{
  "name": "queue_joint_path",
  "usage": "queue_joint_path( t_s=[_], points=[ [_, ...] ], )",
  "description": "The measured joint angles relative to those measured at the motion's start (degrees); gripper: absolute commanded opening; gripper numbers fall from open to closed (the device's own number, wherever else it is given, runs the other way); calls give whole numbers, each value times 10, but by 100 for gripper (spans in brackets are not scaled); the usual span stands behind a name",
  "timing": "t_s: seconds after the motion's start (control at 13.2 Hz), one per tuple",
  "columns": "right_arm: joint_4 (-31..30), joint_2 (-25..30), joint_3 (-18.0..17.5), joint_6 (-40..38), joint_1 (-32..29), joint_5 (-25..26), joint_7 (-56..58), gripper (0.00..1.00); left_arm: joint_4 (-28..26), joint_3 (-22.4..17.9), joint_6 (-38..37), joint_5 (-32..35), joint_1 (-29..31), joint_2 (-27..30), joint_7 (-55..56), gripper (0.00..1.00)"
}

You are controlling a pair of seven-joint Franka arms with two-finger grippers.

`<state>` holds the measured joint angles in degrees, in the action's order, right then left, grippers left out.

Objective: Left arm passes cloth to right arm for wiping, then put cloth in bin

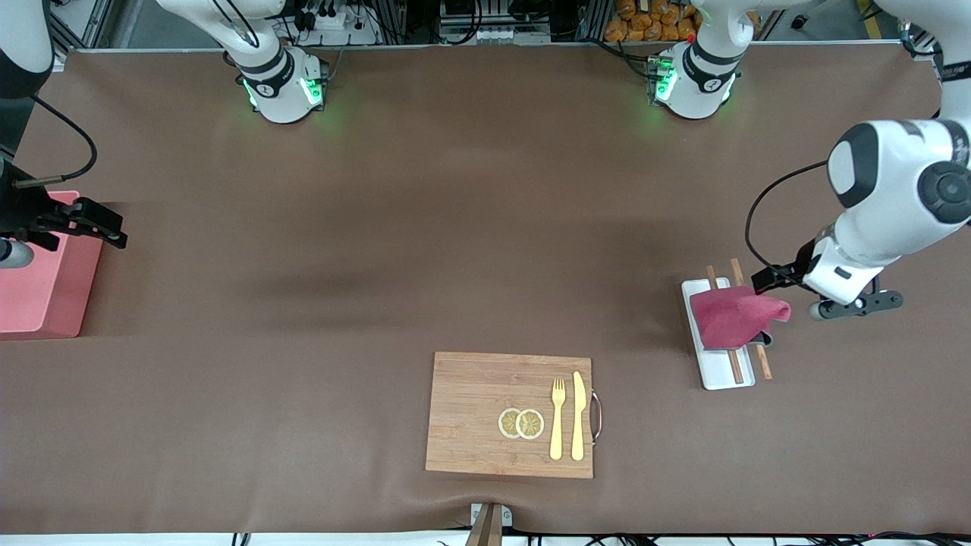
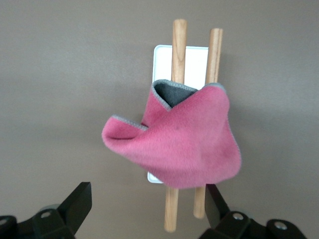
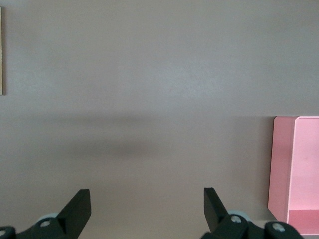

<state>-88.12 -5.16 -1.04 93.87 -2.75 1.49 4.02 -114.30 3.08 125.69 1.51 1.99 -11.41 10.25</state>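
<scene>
The raspberry-pink cloth (image 1: 734, 315) (image 2: 184, 144), with a dark grey corner, lies draped over two wooden sticks (image 1: 737, 368) (image 2: 178, 50) that rest across a flat white tray (image 1: 717, 375) (image 2: 197, 59) at the left arm's end of the table. My left gripper (image 1: 768, 279) (image 2: 147, 196) hangs open high above the cloth's edge, with nothing between its fingers. At the right arm's end stands the salmon-pink bin (image 1: 38, 284) (image 3: 299, 164). My right gripper (image 1: 98, 224) (image 3: 147, 199) is open and empty over bare table beside the bin.
A wooden board (image 1: 478, 409) lies near the front camera's edge of the table. On it are two lemon slices (image 1: 521, 423), a yellow fork (image 1: 557, 417) and a yellow knife (image 1: 578, 415). Brown tabletop spreads between the board, tray and bin.
</scene>
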Motion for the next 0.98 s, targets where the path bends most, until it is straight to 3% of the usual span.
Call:
queue_joint_path(
  t_s=[0.23,0.68,0.83,0.98],
  points=[
    [0,0,0,0,0,0,0,100,-2,0,31,0,3,-30,0,100],
    [0,-1,0,0,-1,0,0,100,-2,0,58,0,6,-54,-1,56],
    [0,-1,0,0,-3,0,0,100,-1,1,58,0,6,-54,-1,49],
    [0,-1,0,0,-4,0,0,100,0,1,58,0,6,-54,-1,49]
  ],
)
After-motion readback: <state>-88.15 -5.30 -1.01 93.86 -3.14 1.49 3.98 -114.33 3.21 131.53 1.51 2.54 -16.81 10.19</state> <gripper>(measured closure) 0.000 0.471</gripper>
